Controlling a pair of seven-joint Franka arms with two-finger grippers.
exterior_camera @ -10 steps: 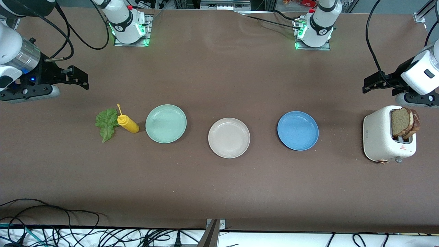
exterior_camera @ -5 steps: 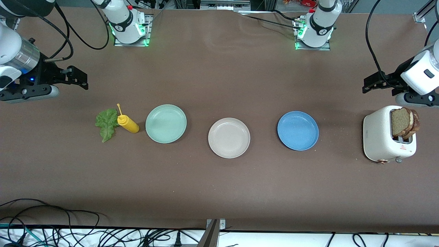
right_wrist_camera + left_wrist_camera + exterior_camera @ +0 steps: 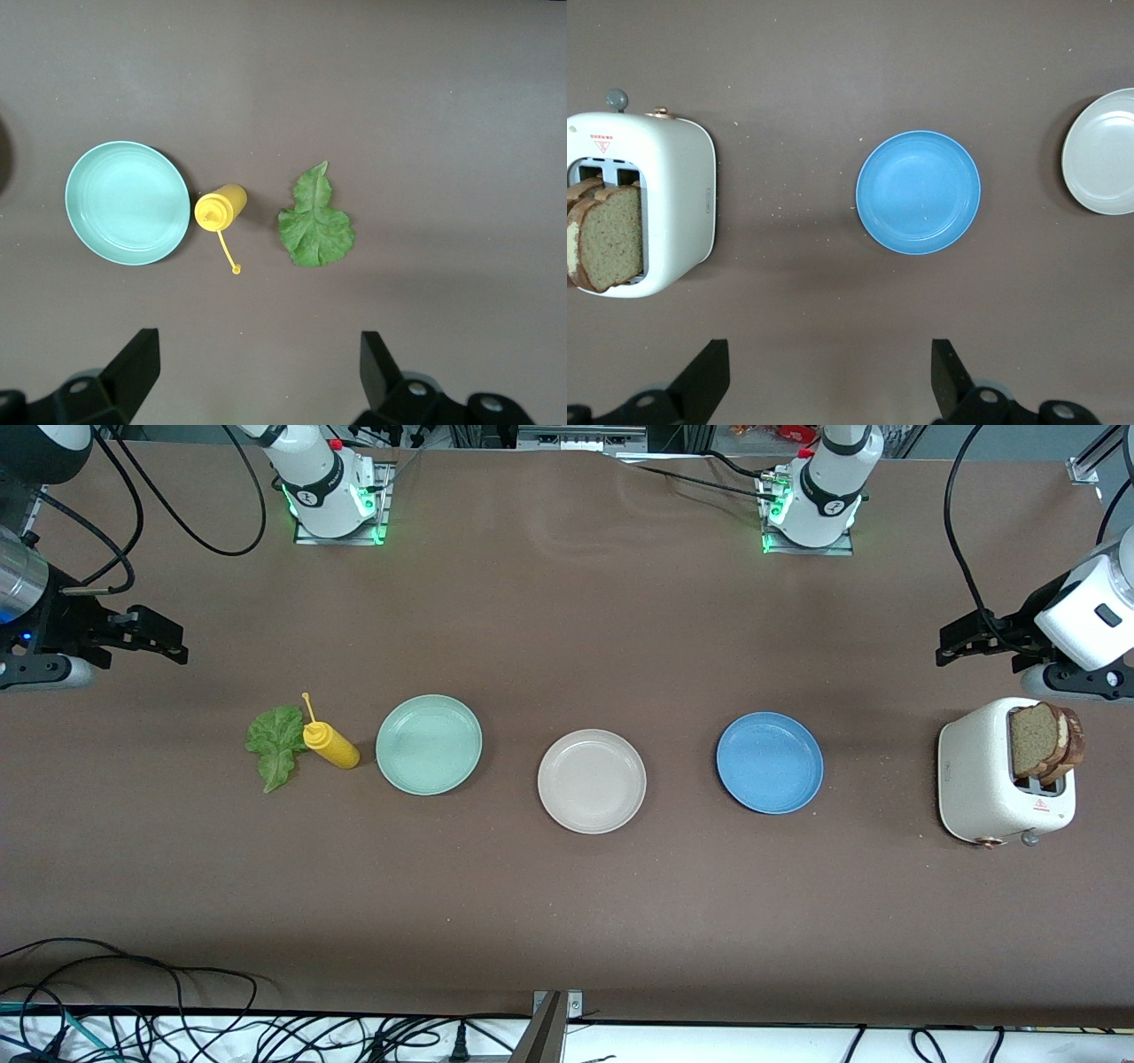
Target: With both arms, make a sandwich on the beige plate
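Observation:
The beige plate sits bare at mid-table; its edge also shows in the left wrist view. Two brown bread slices stand upright in the white toaster at the left arm's end, and the left wrist view shows them too. A green lettuce leaf lies flat on the table at the right arm's end, the same lettuce under the right wrist. My left gripper hangs open over bare table by the toaster. My right gripper hangs open over bare table near the lettuce. Both are empty.
A yellow squeeze bottle lies between the lettuce and a mint-green plate. A blue plate lies between the beige plate and the toaster. Loose cables run along the table's front edge.
The right gripper has drawn back toward the right arm's end of the table, away from the lettuce. The left arm and everything on the table have stayed put.

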